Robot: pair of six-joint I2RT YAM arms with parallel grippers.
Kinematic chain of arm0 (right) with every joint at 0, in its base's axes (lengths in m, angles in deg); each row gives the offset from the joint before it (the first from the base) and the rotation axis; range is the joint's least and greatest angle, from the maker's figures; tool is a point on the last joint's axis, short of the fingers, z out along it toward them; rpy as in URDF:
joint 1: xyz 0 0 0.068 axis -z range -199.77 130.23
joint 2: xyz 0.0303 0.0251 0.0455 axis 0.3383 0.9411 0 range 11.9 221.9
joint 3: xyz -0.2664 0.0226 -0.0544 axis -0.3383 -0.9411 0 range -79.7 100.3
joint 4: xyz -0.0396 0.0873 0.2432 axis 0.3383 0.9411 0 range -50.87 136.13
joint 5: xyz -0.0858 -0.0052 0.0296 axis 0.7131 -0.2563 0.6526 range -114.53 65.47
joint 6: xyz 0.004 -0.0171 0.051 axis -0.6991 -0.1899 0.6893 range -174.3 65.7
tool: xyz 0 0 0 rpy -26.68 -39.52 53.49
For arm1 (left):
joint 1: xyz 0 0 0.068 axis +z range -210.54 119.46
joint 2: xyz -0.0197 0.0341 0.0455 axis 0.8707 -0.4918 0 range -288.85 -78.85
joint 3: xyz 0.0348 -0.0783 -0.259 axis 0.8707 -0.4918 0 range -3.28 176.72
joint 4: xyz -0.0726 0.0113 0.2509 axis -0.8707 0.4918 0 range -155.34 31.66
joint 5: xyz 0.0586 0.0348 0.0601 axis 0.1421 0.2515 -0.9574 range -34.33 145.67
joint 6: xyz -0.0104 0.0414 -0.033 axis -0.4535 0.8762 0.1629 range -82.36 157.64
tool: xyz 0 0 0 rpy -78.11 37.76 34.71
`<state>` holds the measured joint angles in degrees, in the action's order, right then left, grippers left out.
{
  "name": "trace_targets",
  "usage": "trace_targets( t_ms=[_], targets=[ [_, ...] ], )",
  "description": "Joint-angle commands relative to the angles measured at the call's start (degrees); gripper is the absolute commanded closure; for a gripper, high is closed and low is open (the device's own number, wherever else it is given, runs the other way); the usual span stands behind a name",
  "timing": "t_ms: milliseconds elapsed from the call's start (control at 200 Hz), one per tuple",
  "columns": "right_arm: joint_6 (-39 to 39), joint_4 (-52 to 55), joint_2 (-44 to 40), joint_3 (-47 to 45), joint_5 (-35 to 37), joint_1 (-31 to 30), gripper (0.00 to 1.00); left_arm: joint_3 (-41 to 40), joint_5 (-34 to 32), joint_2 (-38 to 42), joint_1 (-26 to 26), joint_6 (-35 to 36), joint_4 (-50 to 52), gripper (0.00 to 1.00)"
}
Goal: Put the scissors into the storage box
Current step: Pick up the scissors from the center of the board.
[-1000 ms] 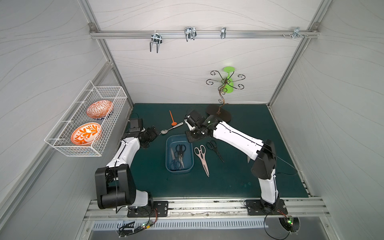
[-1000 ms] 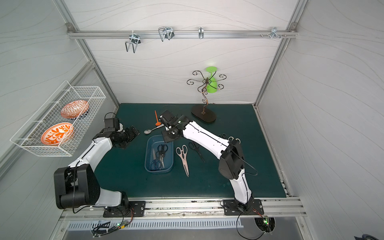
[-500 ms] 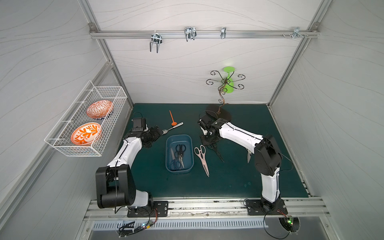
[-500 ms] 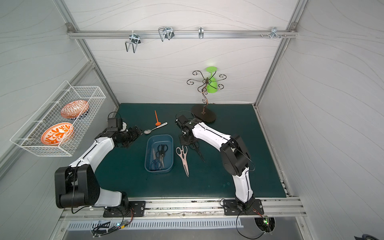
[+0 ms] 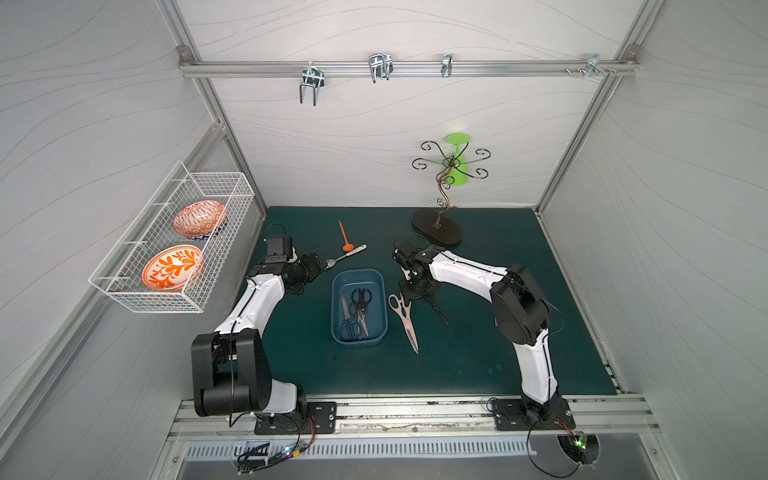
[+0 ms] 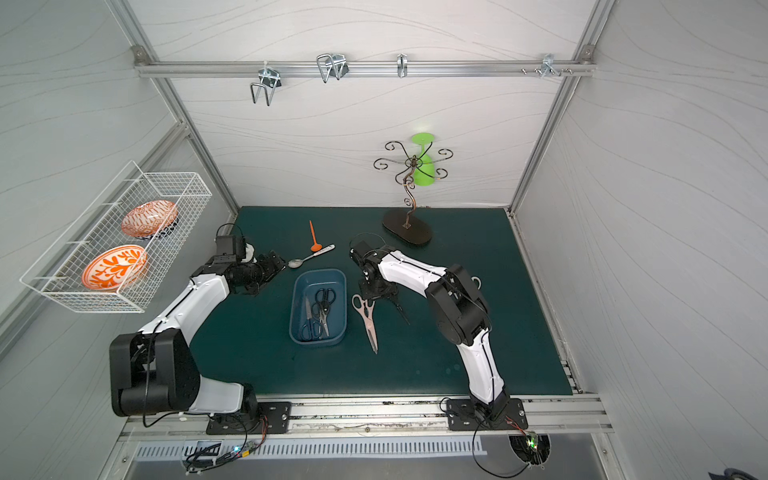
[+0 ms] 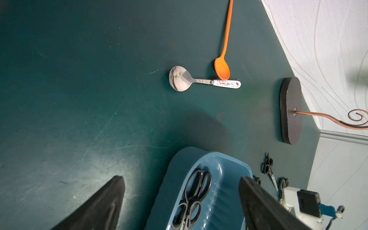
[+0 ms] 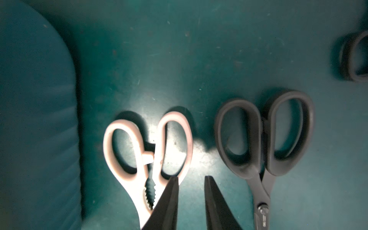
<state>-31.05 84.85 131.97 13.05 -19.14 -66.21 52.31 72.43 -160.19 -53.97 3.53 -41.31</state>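
My left arm (image 5: 253,299) rises from its base at the near left and reaches toward the far side, with the wrist turned to the right. My left gripper (image 5: 316,266) is held well above the table, tilted down, pointing right, its two black fingers (image 7: 99,205) spread wide. My right arm (image 5: 465,272) stands at the near right, folds at a dark elbow (image 5: 519,307), and stretches left and far. Its wrist bends down, so my right gripper (image 8: 190,177) points straight down, with only a narrow gap between its fingertips (image 8: 171,191).
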Motion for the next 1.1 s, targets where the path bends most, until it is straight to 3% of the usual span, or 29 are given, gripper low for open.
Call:
trace_targets(
  t_ms=[0,870,1090],
  targets=[
    [1.44,0.66,2.35,1.31,0.59,-0.25,0.73,0.84,0.65,0.13,-0.2,0.44,-1.71,0.06],
    [3.62,4.12,8.6,5.27,2.69,-1.25,0.77,0.92,0.3,0.42,-0.18,0.35,-1.45,0.06],
    [4.45,5.08,9.31,5.76,3.66,-1.38,0.86,0.92,0.25,0.39,-0.2,0.31,-1.42,0.06]
  ],
)
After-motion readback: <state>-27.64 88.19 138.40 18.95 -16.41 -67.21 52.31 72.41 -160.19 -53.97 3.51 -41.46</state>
